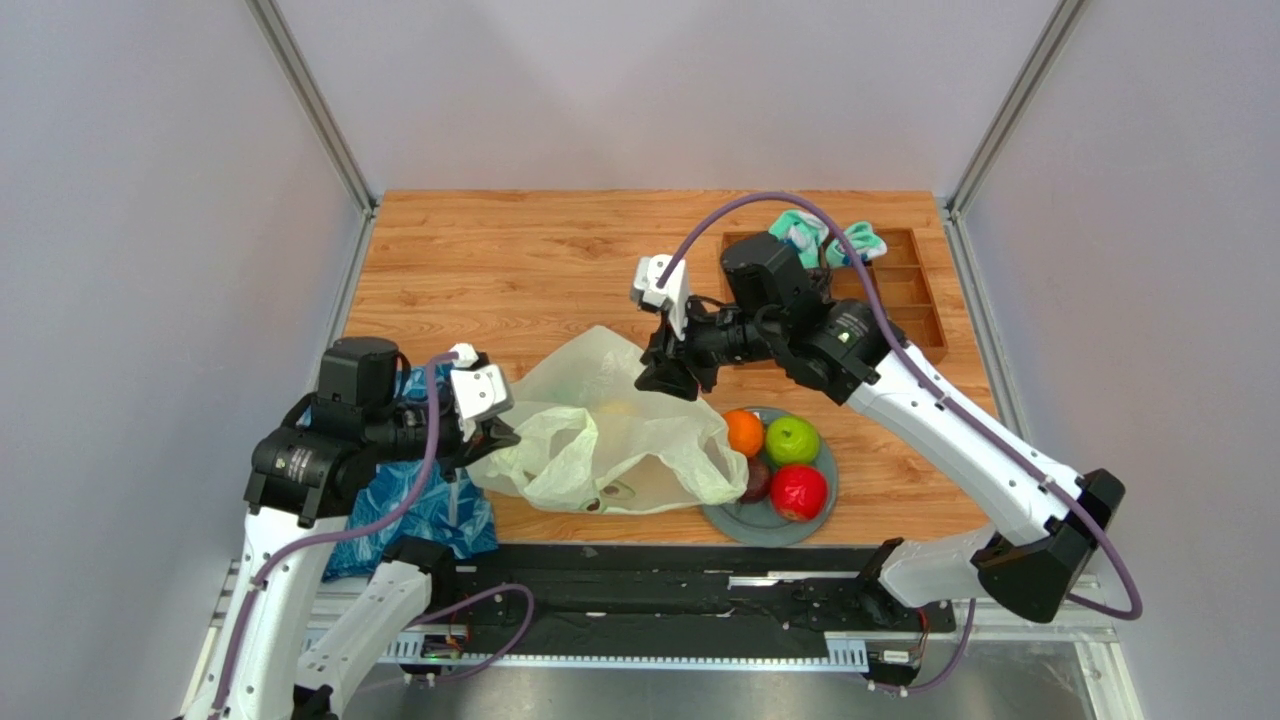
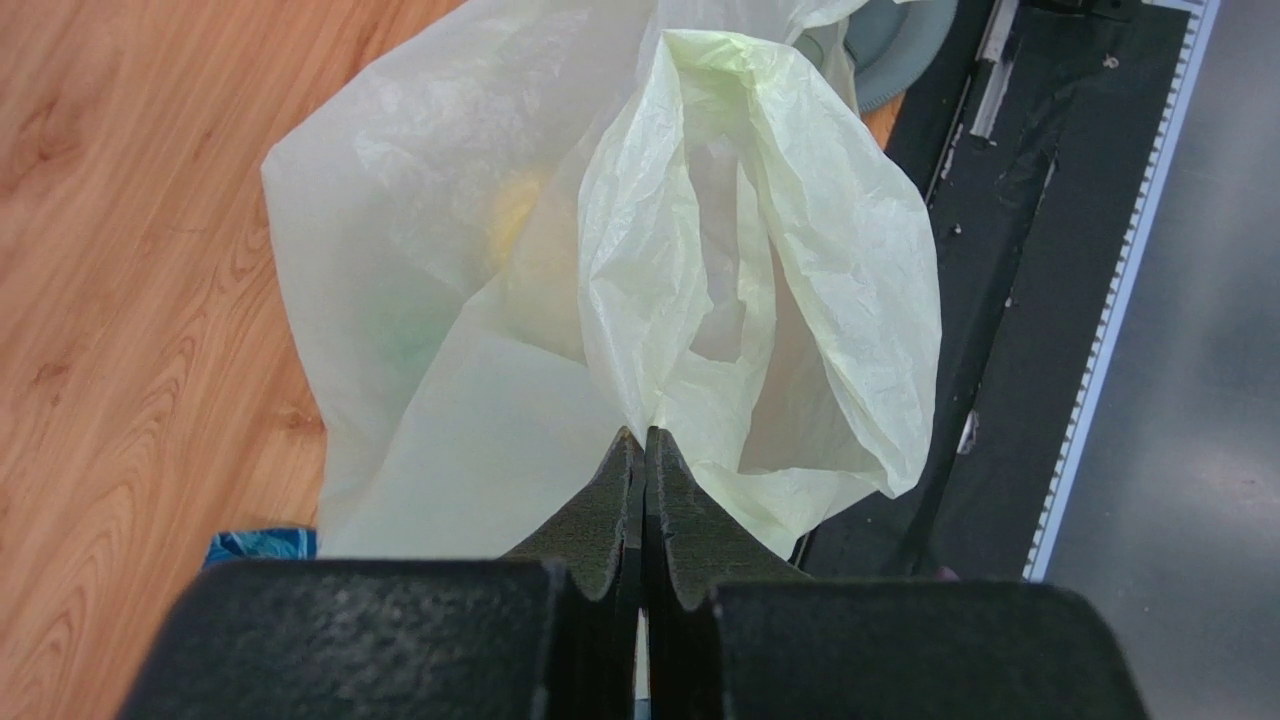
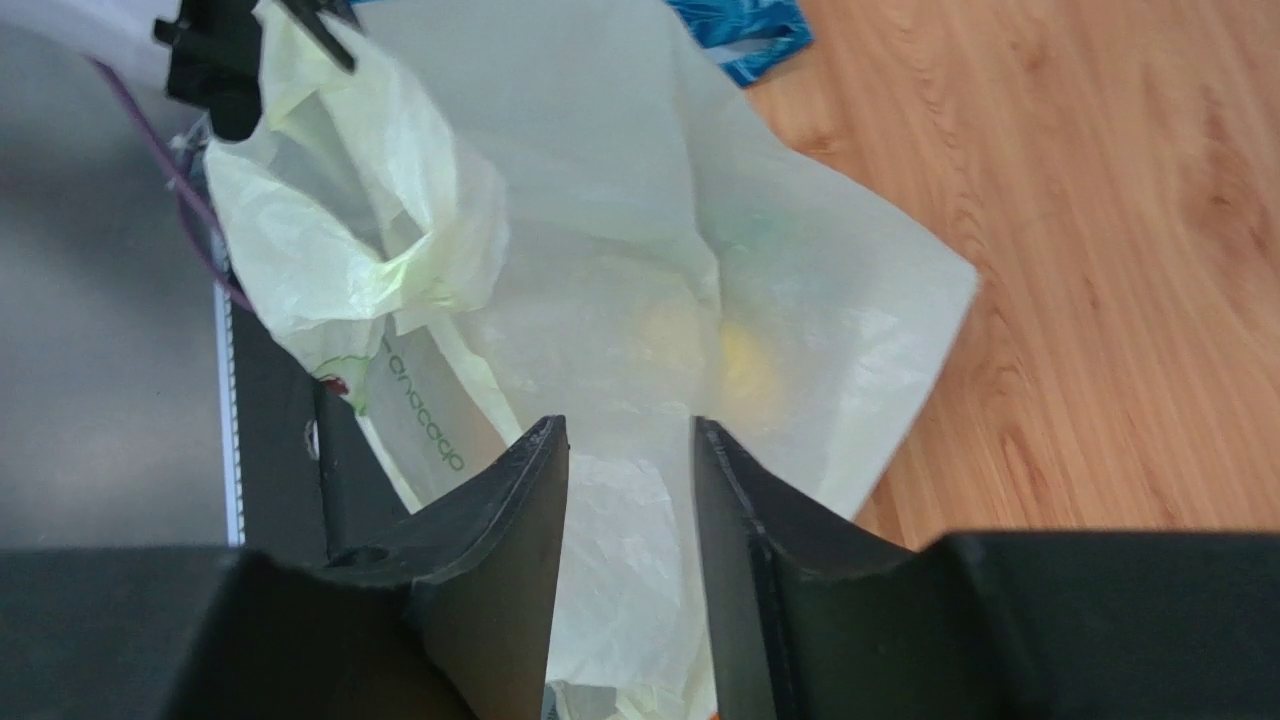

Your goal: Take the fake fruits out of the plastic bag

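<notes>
Wooden tabletop holds the plastic bag at near centre, a yellow fruit faint inside. The left gripper clamps the bag's left edge; the right gripper hovers over its far side, fingers parted. Four fake fruits sit on a grey plate just right.

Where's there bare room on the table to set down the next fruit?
Bare wooden tabletop beyond the pale yellow-green plastic bag, left of the wooden divided tray. Crowded: the grey round plate holds four glossy plastic fruits.
</notes>
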